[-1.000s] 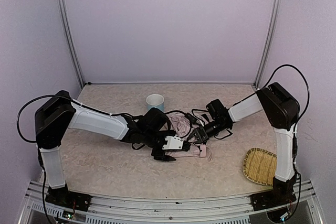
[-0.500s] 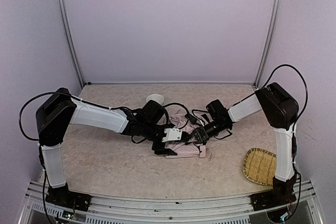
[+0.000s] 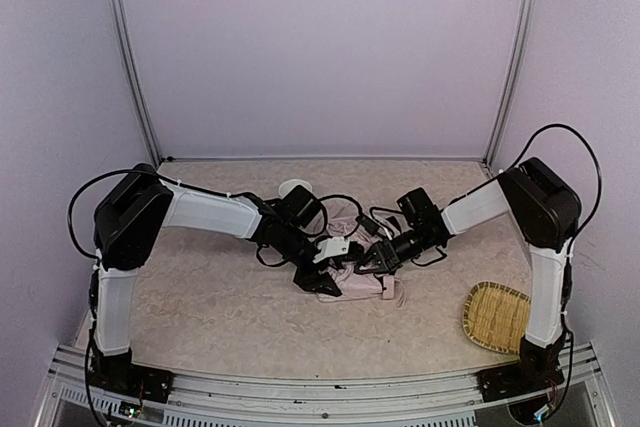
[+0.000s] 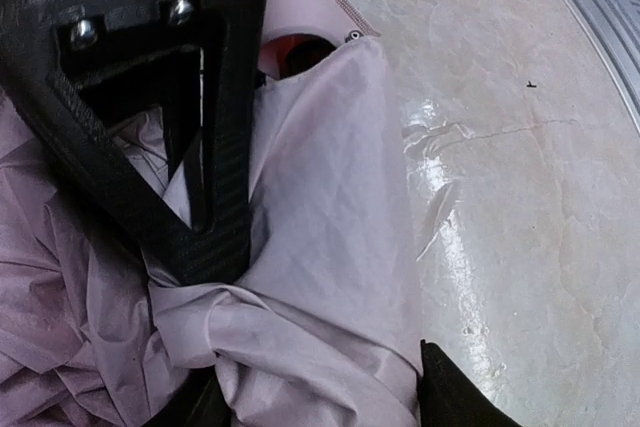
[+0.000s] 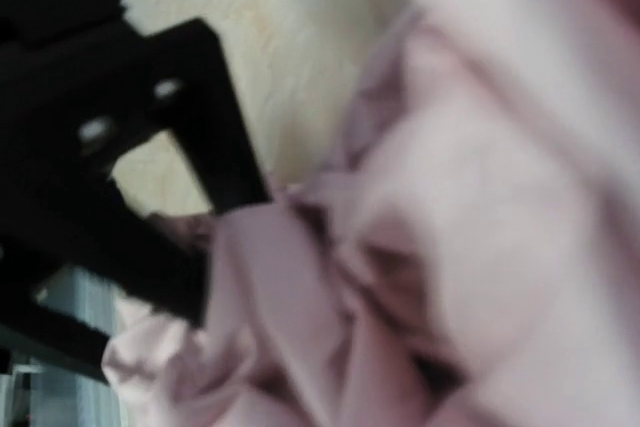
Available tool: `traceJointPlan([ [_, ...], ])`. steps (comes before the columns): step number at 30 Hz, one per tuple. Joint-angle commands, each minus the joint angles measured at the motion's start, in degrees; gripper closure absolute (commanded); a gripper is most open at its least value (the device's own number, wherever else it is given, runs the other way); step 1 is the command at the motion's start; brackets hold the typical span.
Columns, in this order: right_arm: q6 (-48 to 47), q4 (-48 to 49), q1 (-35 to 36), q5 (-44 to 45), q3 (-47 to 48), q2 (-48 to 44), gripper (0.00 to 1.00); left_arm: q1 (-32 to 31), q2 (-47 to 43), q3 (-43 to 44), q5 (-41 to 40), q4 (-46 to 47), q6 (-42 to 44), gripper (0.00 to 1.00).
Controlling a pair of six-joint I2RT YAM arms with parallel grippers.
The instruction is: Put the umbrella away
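Right wrist view partly out of focus: umbrella [image 5: 450,197] still seen as pink folds, right gripper [image 3: 365,267] jaw stance unreadable. Left wrist view cuts the fabric off at left and bottom edges; of left gripper [image 3: 322,282], the lower finger [image 4: 455,397] shows only its tip. From above, cup [image 3: 292,187] mostly hidden behind left arm [image 3: 215,215].

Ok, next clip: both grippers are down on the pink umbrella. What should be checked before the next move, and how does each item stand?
1. Canopy of the umbrella collapsed: ok, it is a crumpled pink heap on the table.
2. Hold of the left gripper: cannot tell; fabric lies between its fingers, which stand apart.
3. Hold of the right gripper: cannot tell; its wrist view is blurred.
4. White cup free of the fabric: cannot tell; the left arm hides part of it.
5. Woven tray away from both grippers: ok.
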Motion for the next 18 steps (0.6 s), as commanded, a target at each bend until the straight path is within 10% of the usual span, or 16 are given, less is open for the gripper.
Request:
traceJointPlan([
  [1, 3.4, -0.7, -1.1, 9.8, -4.2, -5.7, 0.64, 2.4, 6.2, -1.2, 1.4, -9.9, -4.4, 0.46],
  [10, 0.5, 1.9, -1.5, 18.7, -10.5, -22.4, 0.56, 3.4, 8.2, -0.9, 4.2, -13.0, -5.9, 0.55],
  [18, -28.2, 7.2, 15.9, 43.5, -23.3, -41.3, 0.51, 4.6, 10.2, 1.4, 6.7, -16.8, -6.7, 0.61],
])
